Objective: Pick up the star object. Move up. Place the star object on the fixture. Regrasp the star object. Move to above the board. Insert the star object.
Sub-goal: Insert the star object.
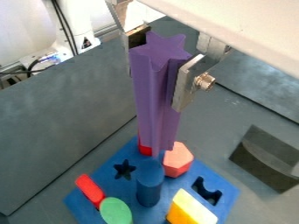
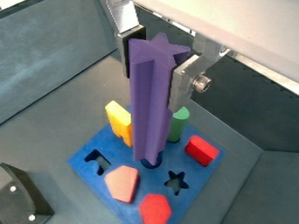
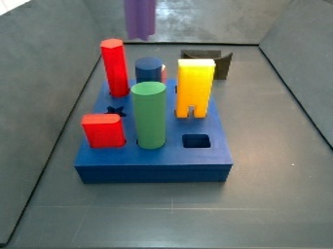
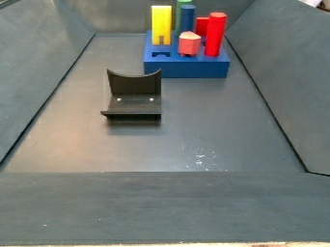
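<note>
Gripper [image 1: 163, 54] fingers are seen closed on the upper end of the star object [image 1: 158, 96], which is held upright between the silver plates in both wrist views. Directly beneath the gripper, the board [image 2: 111, 157] is spread out, with the prism's lower end hanging to one side of its star-shaped hole [image 1: 125, 167]. Around that hole stand a red hexagonal post [image 3: 115, 64], a green cylinder [image 3: 148, 115], a blue cylinder [image 3: 150, 71] and a yellow arch block [image 3: 196, 86]. Further out, the fixture [image 4: 131, 94] is set on the floor, apart from the board.
</note>
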You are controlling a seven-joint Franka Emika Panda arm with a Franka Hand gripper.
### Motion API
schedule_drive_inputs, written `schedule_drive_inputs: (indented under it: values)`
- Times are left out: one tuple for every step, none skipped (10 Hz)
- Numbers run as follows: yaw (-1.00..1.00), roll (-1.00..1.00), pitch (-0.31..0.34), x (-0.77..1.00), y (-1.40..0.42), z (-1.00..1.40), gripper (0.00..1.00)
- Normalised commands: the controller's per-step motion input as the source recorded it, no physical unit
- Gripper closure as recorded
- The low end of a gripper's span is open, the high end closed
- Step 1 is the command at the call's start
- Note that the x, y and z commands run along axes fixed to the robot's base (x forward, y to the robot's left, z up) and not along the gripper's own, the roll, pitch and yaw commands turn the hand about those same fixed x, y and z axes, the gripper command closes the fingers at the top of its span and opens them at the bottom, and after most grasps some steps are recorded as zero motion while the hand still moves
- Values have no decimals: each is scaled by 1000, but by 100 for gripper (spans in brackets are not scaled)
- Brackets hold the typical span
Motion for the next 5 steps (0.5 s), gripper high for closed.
schedule_drive_inputs:
  values:
    - [246,-256,-219,-711,0,-331,100]
    - [294,-276,-174,-689,-29,-354,100]
    - [346,-254,-86,-640,-26,-394,100]
    - [337,-247,-84,-669,-14,-437,100]
    - [380,-216,-89,-683,0,-560,100]
